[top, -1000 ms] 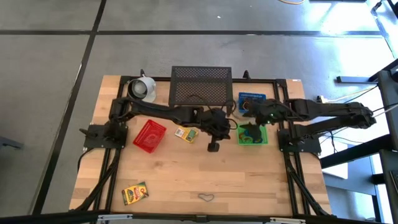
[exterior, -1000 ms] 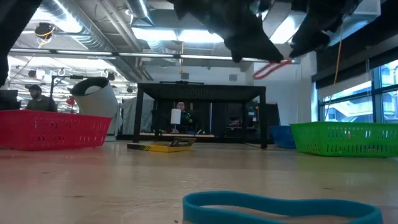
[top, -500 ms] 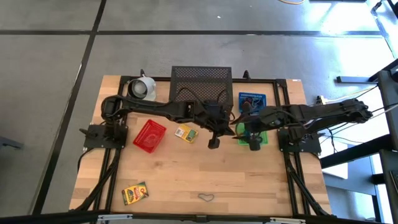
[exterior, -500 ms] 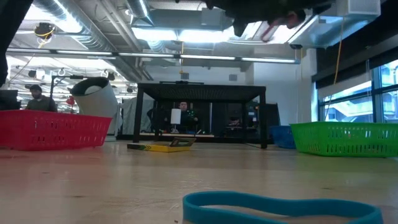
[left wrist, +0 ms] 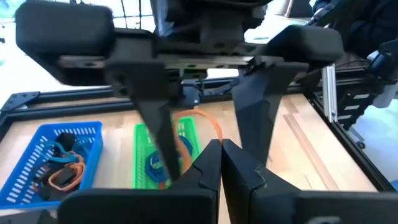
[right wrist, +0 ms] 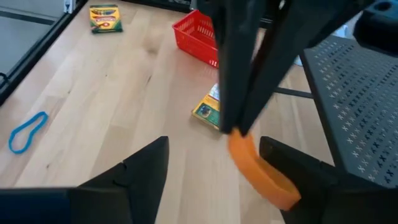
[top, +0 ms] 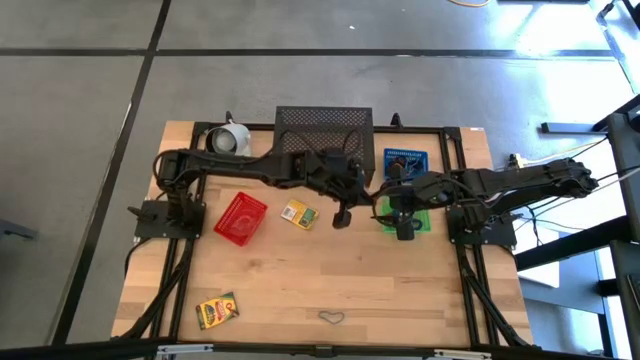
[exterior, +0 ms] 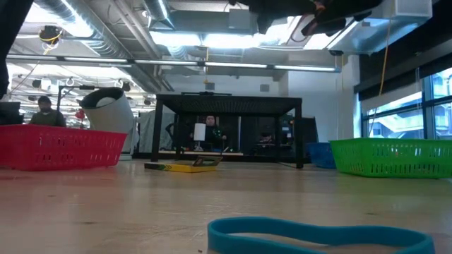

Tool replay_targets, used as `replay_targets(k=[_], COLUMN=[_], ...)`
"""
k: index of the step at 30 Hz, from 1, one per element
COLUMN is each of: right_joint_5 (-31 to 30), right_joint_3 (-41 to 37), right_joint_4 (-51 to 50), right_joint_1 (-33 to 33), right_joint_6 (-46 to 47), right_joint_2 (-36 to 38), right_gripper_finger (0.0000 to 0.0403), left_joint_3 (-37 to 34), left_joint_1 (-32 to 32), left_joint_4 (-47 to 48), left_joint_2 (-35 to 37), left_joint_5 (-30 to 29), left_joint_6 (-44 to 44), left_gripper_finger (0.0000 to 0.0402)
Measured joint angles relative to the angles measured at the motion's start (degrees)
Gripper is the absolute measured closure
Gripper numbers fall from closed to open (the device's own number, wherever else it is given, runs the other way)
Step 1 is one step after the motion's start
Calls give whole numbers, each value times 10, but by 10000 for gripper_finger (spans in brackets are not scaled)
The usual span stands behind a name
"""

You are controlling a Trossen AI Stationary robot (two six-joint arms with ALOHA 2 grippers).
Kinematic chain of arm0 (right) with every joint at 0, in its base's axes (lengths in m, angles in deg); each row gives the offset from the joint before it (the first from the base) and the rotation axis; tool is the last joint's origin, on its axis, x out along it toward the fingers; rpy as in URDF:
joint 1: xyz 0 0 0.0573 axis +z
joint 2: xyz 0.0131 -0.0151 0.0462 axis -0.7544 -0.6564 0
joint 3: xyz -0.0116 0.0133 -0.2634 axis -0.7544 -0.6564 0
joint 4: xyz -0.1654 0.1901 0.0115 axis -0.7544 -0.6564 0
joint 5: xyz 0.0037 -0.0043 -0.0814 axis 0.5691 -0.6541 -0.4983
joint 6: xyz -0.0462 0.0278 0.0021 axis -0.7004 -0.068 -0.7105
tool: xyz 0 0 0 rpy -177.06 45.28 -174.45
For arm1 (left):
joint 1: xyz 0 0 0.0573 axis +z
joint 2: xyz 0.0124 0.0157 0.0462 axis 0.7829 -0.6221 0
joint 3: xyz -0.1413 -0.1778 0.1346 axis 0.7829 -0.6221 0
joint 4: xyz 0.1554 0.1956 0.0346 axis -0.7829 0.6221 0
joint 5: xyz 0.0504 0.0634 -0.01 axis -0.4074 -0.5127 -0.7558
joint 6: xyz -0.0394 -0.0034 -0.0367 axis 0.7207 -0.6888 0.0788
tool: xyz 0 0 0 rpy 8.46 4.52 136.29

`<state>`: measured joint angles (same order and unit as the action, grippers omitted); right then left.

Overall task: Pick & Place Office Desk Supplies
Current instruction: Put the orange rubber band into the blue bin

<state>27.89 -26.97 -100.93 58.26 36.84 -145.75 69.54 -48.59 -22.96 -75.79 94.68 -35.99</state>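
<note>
My left gripper [top: 365,200] hangs above the table's middle, shut on an orange loop [right wrist: 258,165]. My right gripper [right wrist: 214,165] faces it from the right, open, with one finger on either side of the hanging loop. Whether the right gripper touches the loop I cannot tell. The loop also shows in the left wrist view [left wrist: 208,121] and high up in the low view [exterior: 311,25]. A blue loop [exterior: 318,236] lies flat near the front edge. One printed box [top: 299,213] lies beside the red basket, another [top: 217,310] at the front left. My left gripper pinches the orange loop's upper end [right wrist: 236,132] between its two fingertips. The fingers slant down toward the table's right. The loop hangs below them, slack and lifted clear of the table.
A red basket [top: 241,218] stands at centre left. A green basket [top: 420,222] sits under my right arm, and behind it a blue basket [top: 404,160] holds several loops. A black mesh shelf [top: 323,137] and a white mug [top: 230,142] stand at the far edge.
My left gripper has risen with the orange loop and drifted toward the far edge. My right gripper has swung from above the green basket toward the left gripper and rolled about its own axis, so its fingers now flank the loop.
</note>
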Motion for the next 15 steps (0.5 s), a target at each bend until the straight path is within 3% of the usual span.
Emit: replay_targets(k=[9, 15], right_joint_5=[0, -44], right_joint_3=[0, 0], right_joint_4=[0, 0], right_joint_1=[0, 0], right_joint_6=[2, 60], right_joint_2=[0, 0], right_gripper_finger=[246, 321], left_joint_3=[0, 0], left_joint_1=[14, 17], left_joint_4=[2, 12], left_joint_2=[0, 0], left_joint_5=[0, 0], left_joint_6=[-4, -21], left_gripper_finger=[399, 400])
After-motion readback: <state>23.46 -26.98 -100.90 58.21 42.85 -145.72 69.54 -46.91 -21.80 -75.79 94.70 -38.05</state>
